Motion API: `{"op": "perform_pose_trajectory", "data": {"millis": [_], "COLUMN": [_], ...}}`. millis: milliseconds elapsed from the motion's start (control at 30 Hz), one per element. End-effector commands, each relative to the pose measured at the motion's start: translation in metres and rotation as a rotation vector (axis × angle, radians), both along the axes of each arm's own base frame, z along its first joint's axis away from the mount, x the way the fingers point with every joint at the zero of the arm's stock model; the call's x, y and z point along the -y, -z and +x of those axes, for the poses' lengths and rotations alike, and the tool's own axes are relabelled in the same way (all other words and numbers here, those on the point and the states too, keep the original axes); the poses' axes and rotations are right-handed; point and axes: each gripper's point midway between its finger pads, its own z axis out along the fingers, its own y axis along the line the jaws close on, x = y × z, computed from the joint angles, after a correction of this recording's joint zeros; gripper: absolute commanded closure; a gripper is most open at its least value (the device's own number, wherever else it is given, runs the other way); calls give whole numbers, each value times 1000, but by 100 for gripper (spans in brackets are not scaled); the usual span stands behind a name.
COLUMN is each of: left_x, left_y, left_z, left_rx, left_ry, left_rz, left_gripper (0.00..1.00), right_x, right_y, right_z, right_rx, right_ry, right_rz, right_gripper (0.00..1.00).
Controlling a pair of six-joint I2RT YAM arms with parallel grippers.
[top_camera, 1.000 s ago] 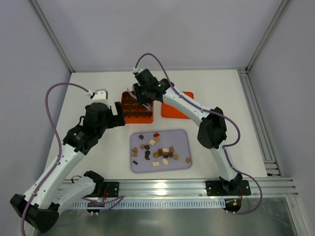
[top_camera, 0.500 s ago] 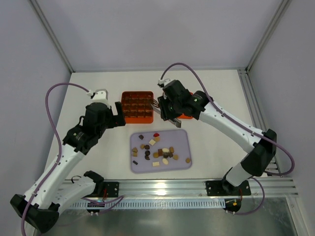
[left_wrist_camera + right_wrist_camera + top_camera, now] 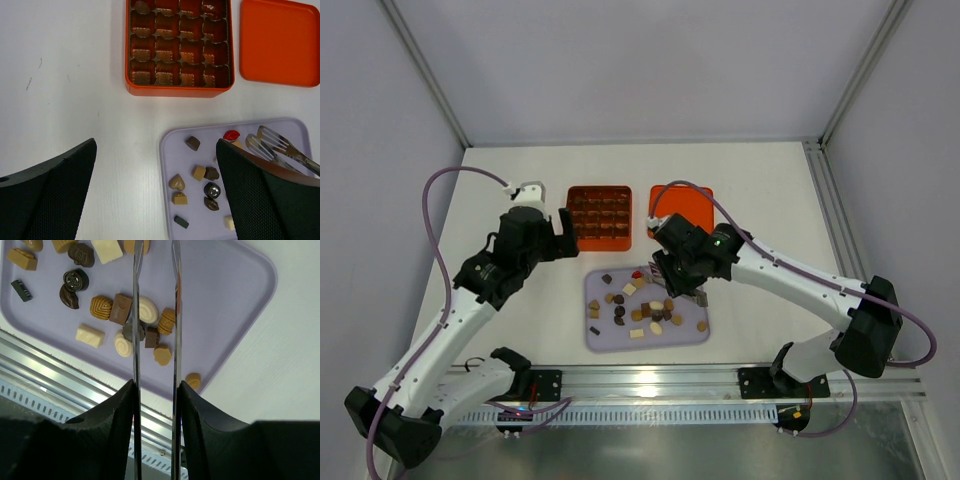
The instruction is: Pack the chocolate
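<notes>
The chocolate [image 3: 645, 310] lies as several small brown, tan, cream and one red piece on a lavender tray [image 3: 692, 278]. My right gripper [image 3: 685, 285] hovers over the tray's far right part, shut on metal tongs [image 3: 136, 315] whose two blades run parallel above the pieces [image 3: 101, 306]. The forked tong tips [image 3: 272, 142] sit beside the red piece [image 3: 231, 134]; I see nothing pinched between them. Left of the tray my left gripper [image 3: 156, 145] hangs wide open and empty, beyond the tray's back left corner.
An orange gridded box [image 3: 599, 217] stands behind the tray, with a piece in a far cell [image 3: 142, 6]. Its flat orange lid [image 3: 680, 205] lies to its right. A metal rail [image 3: 75, 385] runs along the table's near edge.
My right arm has swung from over the orange box toward me and now holds the tongs above the tray. The left arm has barely shifted.
</notes>
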Motion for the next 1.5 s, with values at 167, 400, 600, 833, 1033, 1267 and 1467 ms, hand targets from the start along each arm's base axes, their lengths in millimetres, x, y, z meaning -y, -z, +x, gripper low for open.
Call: {"op": "perform_pose_trajectory", "data": {"millis": [167, 400, 600, 833, 1033, 1267, 1467], "left_x": [3, 4, 4, 3, 3, 4, 4], "left_y": [-1, 0, 0, -1, -2, -2, 0], "left_z": [5, 5, 4, 3, 3, 3, 3], "left_rx": [9, 6, 6, 8, 12, 10, 5], "left_ry": [-4, -2, -2, 0, 0, 3, 3], "left_rz": [-25, -23, -26, -26, -28, -29, -27], "left_gripper": [0, 0, 0, 0, 0, 0, 0], "right_x": [-10, -17, -24, -32, -36, -36, -36], "right_y": [-3, 1, 3, 2, 2, 10, 15], "right_z": [-10, -9, -5, -3, -4, -4, -4], "right_rx": [6, -2, 4, 4, 0, -12, -23], "right_ry": [-19, -25, -26, -30, -37, -33, -34], "right_rz": [34, 32, 25, 34, 35, 5, -16], "right_gripper": [58, 57, 57, 57, 57, 57, 57]}}
